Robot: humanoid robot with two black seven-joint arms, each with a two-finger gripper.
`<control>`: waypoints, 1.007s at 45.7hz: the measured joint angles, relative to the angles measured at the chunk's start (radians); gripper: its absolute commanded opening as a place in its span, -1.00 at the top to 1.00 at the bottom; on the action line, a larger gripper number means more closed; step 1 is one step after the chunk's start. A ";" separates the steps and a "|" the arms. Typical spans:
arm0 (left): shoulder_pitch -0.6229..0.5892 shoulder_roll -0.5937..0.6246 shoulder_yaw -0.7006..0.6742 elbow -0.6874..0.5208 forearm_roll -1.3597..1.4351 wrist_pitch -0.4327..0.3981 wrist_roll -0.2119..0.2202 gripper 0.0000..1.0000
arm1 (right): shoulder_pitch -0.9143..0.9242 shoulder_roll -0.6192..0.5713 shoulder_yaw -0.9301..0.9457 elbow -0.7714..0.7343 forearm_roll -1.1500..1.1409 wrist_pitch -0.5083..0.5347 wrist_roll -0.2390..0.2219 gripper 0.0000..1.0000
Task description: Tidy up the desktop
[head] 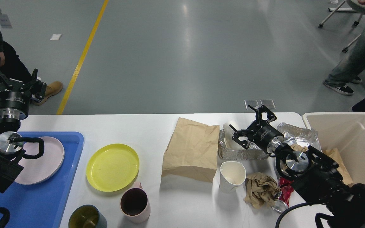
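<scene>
The white desktop (131,126) carries litter and dishes. My right gripper (251,126) hangs open over a crumpled foil tray (242,153), and a white paper cup (228,128) lies in the tray just beside its fingers; nothing is held. A flat brown paper bag (192,148) lies left of the tray. In front of it stand another white paper cup (232,175), a crumpled brown paper wad (260,188) and a red wrapper (284,190). My left gripper (11,80) is raised at the far left, open and empty, above the blue tray's back end.
A blue tray (49,196) at the left holds a pink plate (43,161). A yellow plate (112,166), a pink mug (135,204) and a green cup (86,218) sit near the front. A cream bin (360,133) stands at the right. People stand beyond the table.
</scene>
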 measured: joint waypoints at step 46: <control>0.021 -0.002 0.005 0.000 0.010 0.002 0.015 -0.92 | 0.000 0.000 0.000 0.000 0.000 0.000 0.000 -1.00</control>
